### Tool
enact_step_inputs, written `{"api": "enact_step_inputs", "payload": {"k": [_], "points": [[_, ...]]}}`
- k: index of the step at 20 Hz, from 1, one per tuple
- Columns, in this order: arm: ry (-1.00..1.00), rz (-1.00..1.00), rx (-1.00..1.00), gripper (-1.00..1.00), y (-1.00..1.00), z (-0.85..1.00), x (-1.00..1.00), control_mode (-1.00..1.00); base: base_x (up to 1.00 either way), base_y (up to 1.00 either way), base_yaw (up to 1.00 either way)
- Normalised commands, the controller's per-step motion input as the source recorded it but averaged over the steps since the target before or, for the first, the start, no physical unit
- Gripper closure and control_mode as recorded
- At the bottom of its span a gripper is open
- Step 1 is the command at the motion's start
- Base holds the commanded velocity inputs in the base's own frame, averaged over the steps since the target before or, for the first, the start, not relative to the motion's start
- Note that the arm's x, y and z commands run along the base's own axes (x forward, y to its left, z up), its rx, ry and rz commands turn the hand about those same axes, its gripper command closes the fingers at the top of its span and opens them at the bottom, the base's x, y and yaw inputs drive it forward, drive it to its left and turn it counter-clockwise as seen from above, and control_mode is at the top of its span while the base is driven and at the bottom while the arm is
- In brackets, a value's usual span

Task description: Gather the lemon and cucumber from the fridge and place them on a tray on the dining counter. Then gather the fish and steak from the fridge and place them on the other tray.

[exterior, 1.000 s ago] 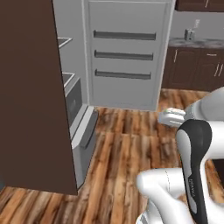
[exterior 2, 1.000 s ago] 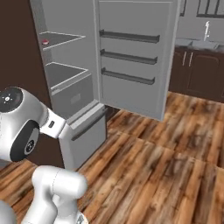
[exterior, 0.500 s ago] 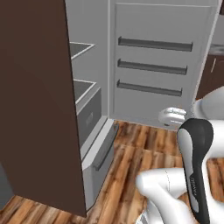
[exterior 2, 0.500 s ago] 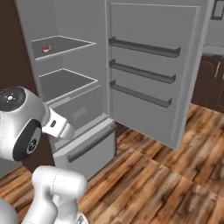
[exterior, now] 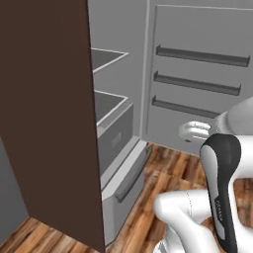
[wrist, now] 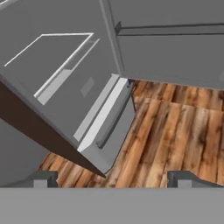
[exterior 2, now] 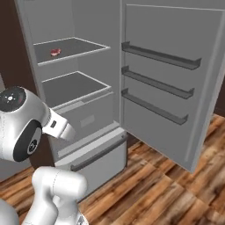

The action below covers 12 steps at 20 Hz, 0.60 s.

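1. The fridge [exterior 2: 88,110] stands with its door swung wide to the right; three dark rails run across the door's inner face [exterior 2: 162,79].
2. The steak [exterior 2: 55,52], small and red-pink, lies on the upper shelf [exterior 2: 74,46], toward the far left. The shelf below it is bare. No lemon, cucumber or fish can be made out in these views.
3. Step in hand, as I judge it: closing in on the open fridge to fetch the steak. The arm is tucked low and the tool is aimed down at the floor, well apart from the shelf.
4. To do it well: square up to the opening, raise the hand to the height of the upper shelf, and enter between the brown side panel [exterior: 49,118] on the left and the open door on the right without brushing either.
5. The steak is flat and thin; likely best to come in low over the shelf with the fingers level and pinch across its short side.
6. The tool [wrist: 113,178]: fingertips [wrist: 43,178] stand wide apart, nothing between them, touching nothing. Beyond them lie the bottom drawer [wrist: 111,131] and the wooden floor [wrist: 175,131].
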Motion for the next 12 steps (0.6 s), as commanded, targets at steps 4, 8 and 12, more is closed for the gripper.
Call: {"api": "enact_step_inputs", "payload": {"k": [4,8,12], "points": [[0.00,0.00,0.00,-1.00,0.00,0.00,0.00,1.00,0.49,-0.05,0.31],[0.00,0.00,0.00,-1.00,0.00,0.00,0.00,1.00,0.54,-0.15,0.31],[0.00,0.00,0.00,-1.00,0.00,0.00,0.00,1.00,0.53,-0.20,0.31]]}}
